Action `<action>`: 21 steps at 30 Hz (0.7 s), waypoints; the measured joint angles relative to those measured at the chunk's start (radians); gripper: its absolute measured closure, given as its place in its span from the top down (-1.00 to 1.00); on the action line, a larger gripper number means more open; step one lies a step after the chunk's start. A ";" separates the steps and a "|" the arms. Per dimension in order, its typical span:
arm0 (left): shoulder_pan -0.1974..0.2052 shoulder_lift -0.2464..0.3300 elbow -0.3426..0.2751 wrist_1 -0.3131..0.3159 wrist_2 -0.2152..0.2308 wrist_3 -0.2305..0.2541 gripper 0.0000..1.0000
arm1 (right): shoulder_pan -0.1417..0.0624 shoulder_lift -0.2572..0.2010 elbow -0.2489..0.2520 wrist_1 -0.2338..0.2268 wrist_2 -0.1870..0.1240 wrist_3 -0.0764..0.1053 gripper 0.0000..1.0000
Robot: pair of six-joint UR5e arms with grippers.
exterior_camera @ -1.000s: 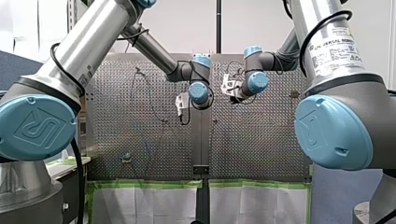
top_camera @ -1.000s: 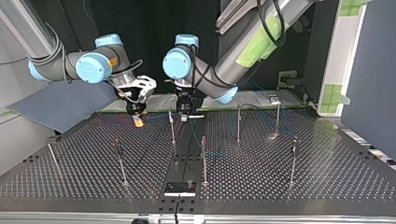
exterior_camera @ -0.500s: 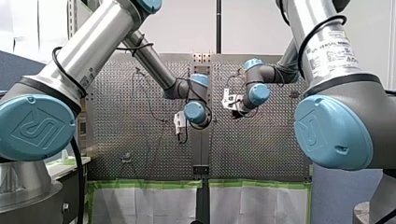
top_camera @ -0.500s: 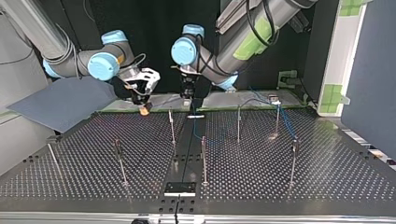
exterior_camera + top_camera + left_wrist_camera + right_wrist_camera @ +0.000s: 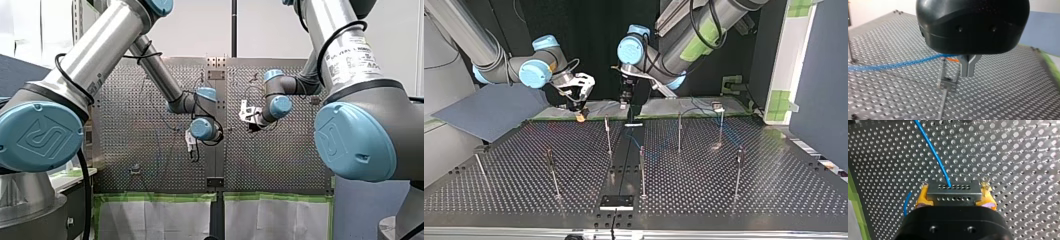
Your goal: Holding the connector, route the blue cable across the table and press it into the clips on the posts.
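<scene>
My right gripper (image 5: 954, 186) is shut on the metal connector (image 5: 953, 193), its yellow pads clamped on both ends. The blue cable (image 5: 935, 155) leaves the connector and runs away over the perforated table (image 5: 1010, 157). In the top view my right gripper (image 5: 580, 115) hangs over the far edge, left of a post (image 5: 607, 131). My left gripper (image 5: 624, 104) hangs beside it, lower. Its metal fingers (image 5: 965, 68) are pressed together above a clip post (image 5: 944, 75). The blue cable (image 5: 898, 65) runs up to their root; I cannot tell whether it is pinched.
Several thin posts stand across the table, among them three (image 5: 642, 165), (image 5: 679, 131), (image 5: 738, 170). A black plate (image 5: 616, 202) sits at the top view's near edge. A grey-blue sheet (image 5: 489, 112) lies off the table at the top view's left.
Both grippers have come down in the front view. In the top view my left gripper has shifted right; my right gripper has shifted slightly right with the connector.
</scene>
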State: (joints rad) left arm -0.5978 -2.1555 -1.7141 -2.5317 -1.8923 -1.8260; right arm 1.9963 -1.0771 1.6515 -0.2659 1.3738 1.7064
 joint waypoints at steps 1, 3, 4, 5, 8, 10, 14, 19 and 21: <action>0.002 0.000 0.008 0.002 0.007 -0.002 -1.00 | -0.002 0.004 0.000 -0.002 -0.006 0.001 -1.00; 0.007 0.000 0.026 0.000 0.017 -0.006 -1.00 | -0.005 0.011 -0.002 -0.005 -0.012 0.002 -1.00; 0.009 0.000 0.034 -0.003 0.021 -0.007 -1.00 | -0.008 0.015 -0.003 -0.007 -0.015 0.002 -1.00; 0.012 0.000 0.042 -0.007 0.023 -0.008 -1.00 | -0.009 0.019 -0.005 -0.008 -0.018 0.002 -1.00; 0.020 0.000 0.060 -0.020 0.034 -0.014 -1.00 | -0.015 0.026 -0.010 -0.009 -0.029 0.003 -1.00; 0.025 0.000 0.065 -0.028 0.039 -0.017 -1.00 | -0.019 0.029 -0.017 -0.009 -0.034 0.003 -1.00; 0.035 -0.018 0.078 -0.043 0.046 -0.019 -1.00 | -0.030 0.030 -0.029 -0.009 -0.043 0.008 -1.00; 0.045 -0.068 0.125 -0.068 0.051 -0.019 -1.00 | -0.044 0.032 -0.035 -0.010 -0.056 0.011 -1.00; 0.050 -0.083 0.145 -0.070 0.053 -0.020 -1.00 | -0.049 0.033 -0.035 -0.011 -0.058 0.012 -1.00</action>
State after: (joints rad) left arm -0.5483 -2.2387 -1.5687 -2.6021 -1.8396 -1.8459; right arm 1.9477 -1.0439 1.6166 -0.2773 1.3157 1.7183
